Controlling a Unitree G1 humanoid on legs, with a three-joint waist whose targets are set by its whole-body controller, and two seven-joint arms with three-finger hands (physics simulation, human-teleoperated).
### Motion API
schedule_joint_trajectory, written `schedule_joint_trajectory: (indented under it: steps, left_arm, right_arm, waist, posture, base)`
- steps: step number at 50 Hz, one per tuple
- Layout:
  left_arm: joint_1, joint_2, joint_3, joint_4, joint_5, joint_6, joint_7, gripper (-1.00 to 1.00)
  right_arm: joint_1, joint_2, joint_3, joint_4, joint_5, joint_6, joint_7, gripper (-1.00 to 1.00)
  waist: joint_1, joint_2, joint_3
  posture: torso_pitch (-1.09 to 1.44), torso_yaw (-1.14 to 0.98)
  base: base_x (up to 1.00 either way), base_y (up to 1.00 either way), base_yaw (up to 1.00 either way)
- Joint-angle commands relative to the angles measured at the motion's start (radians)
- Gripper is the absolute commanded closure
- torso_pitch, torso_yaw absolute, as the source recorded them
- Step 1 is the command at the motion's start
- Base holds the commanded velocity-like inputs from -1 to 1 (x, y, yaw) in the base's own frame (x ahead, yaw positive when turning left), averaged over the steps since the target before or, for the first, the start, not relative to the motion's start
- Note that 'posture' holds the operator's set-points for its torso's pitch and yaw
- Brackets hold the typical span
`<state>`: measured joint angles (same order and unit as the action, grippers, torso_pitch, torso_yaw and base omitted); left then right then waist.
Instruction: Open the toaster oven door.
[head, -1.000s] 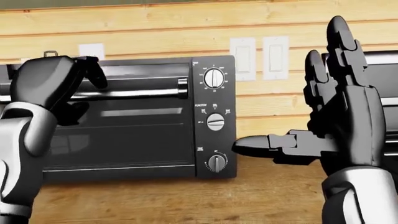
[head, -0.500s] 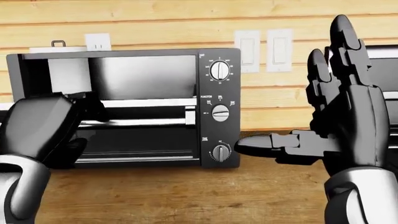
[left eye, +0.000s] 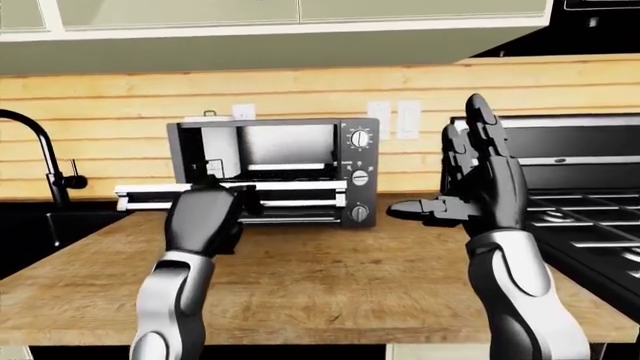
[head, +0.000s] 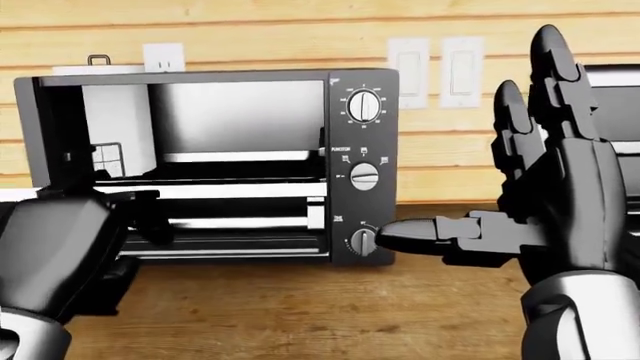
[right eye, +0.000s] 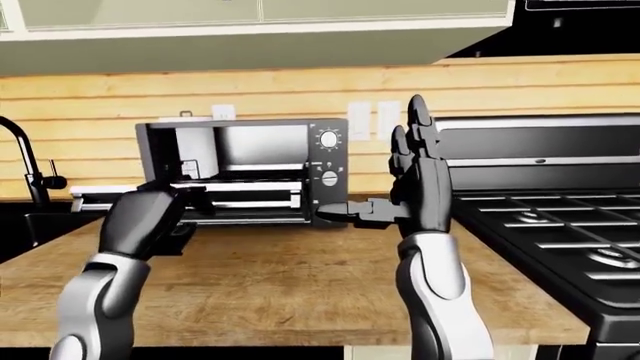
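Left-eye view: toaster oven (left eye: 275, 172) stands on the wooden surface (left eye: 330, 277) against the plank wall, between a dark sink with its faucet (left eye: 40, 161) at the view's left and a black stove (left eye: 590, 217) at the right. Its door (left eye: 235, 196) is swung partway down on the bottom hinge, still tilted up and jutting toward the camera, handle bar along its outer edge.

Left hand (left eye: 205, 219) sits at the door's outer edge, fingers curled over the handle bar. They appear wrapped round it, though the knuckles hide the actual contact. That placement makes sense: holding the bar lets the arm guide the door through its arc rather than let it drop.

Right hand (head: 545, 217) is held upright and flat just right of the oven's control panel, fingers straight, thumb pointing at the lowest knob (head: 362, 241). It grips nothing; whether the thumb tip touches the knob cannot be told. Probably parked out of the door's way.

Cavity is exposed in the head view: a wire rack (head: 235, 180) spans it, with a lighter rear wall behind. No food or tray contents seen.

Judgement: door looks only partly open, task not yet done; lowering it further seems left.
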<state>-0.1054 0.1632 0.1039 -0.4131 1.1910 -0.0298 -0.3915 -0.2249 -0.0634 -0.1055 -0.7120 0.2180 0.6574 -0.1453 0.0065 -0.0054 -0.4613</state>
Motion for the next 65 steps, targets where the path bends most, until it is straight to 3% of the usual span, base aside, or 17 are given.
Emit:
schedule_joint_trajectory:
  steps: [1,21,41,52,59,65]
  left_arm:
    - [0.009,-0.001,-0.016,0.046,0.0,0.012,-0.098,0.29]
    - [0.173,-0.06,-0.018,-0.175,0.017,-0.032,-0.151,0.29]
    - [0.334,-0.126,0.022,-0.421,-0.005,-0.108,-0.235,0.02]
    - [0.404,-0.161,0.031,-0.522,-0.012,-0.157,-0.271,0.02]
    - [0.45,-0.183,0.071,-0.576,-0.046,-0.197,-0.29,0.03]
    - [0.481,-0.209,0.102,-0.615,-0.075,-0.234,-0.313,-0.11]
  right_arm:
    - [-0.027,-0.004,-0.001,-0.016,0.001,-0.02,0.001,-1.0]
    - [-0.015,-0.006,-0.008,0.003,0.004,-0.048,0.008,-1.0]
    - [-0.014,-0.007,-0.01,-0.009,0.008,-0.038,0.004,-1.0]
    - [-0.022,-0.01,-0.015,-0.018,0.013,-0.024,0.0,-1.0]
    - [-0.023,-0.013,-0.018,-0.017,0.016,-0.025,0.0,-1.0]
    - [-0.019,-0.012,-0.016,-0.014,0.014,-0.031,0.001,-1.0]
  waist:
    - [-0.002,-0.002,0.026]
    - [0.014,-0.007,0.015]
    - [0.032,-0.014,0.007]
    - [0.035,-0.019,0.009]
    - [0.034,-0.025,0.009]
    - [0.034,-0.028,0.009]
  posture:
    - [-0.7,0.0]
    - [-0.7,0.0]
    - [-0.7,0.0]
    - [-0.7,0.0]
    - [-0.7,0.0]
    - [-0.7,0.0]
  base:
    - [0.0,0.0,0.0]
    - [0.0,0.0,0.0]
    - [0.0,0.0,0.0]
    - [0.0,0.0,0.0]
    - [0.0,0.0,0.0]
    - [0.0,0.0,0.0]
